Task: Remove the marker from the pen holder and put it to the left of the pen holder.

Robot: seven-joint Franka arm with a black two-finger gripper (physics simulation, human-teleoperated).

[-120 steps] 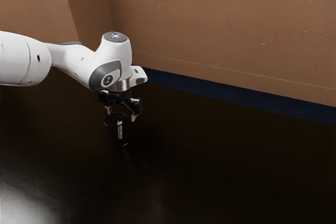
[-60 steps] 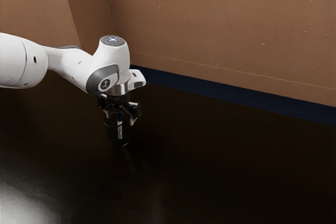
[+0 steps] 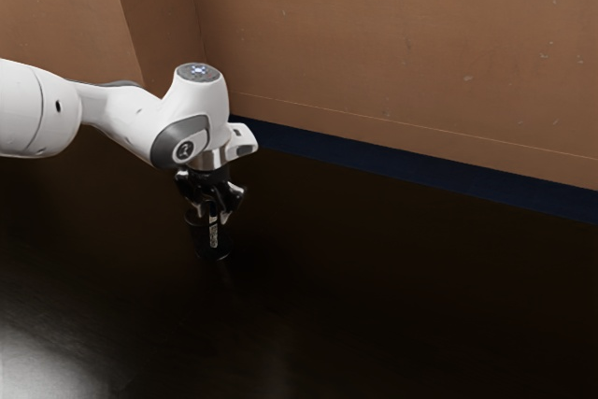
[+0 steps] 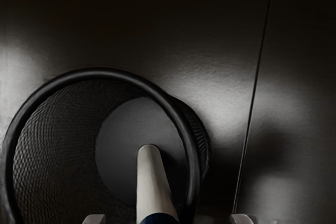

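In leaned the arm [image 3: 126, 121], over the pen holder [image 3: 197, 243], upright on its base! At the pen holder's mouth, the pincer [image 3: 214, 216] stood released, spread either side of the marker [image 4: 152, 184], inside it! Approach made; grip, lift-out and leftward placing remained!
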